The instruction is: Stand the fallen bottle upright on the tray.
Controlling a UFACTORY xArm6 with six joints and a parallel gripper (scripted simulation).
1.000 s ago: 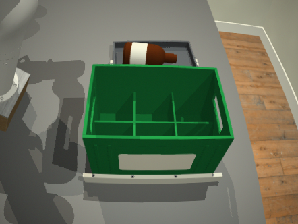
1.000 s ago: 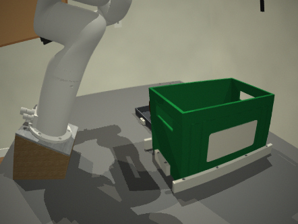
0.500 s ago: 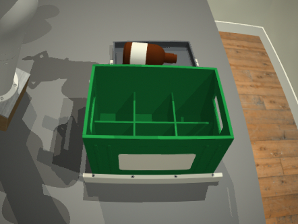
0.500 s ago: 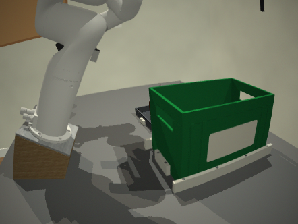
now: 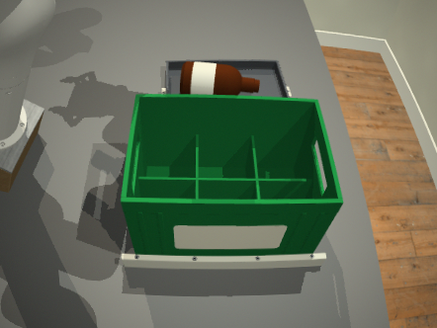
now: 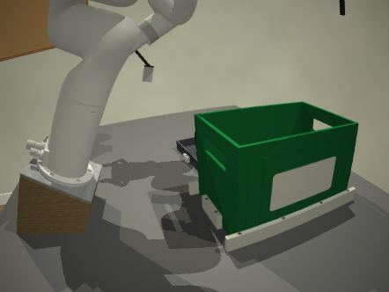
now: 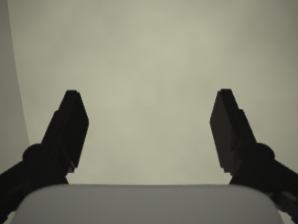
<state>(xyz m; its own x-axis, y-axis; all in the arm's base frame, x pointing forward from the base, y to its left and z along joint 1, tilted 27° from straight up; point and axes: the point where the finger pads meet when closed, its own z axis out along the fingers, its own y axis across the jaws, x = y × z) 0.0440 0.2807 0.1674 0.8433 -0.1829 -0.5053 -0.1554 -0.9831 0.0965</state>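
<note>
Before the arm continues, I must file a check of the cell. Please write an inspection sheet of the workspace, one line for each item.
Surface: grey table top, shadows across it.
Job's things: brown bottle lies on its side in the dark tray; green crate upright beside the tray, no bottle seen in it.
Clutter: nothing seen.
Gripper: open, nothing between the fingers.
Cables: nothing seen.
Surroundings: plank floor beyond the table, plain wall behind.
</note>
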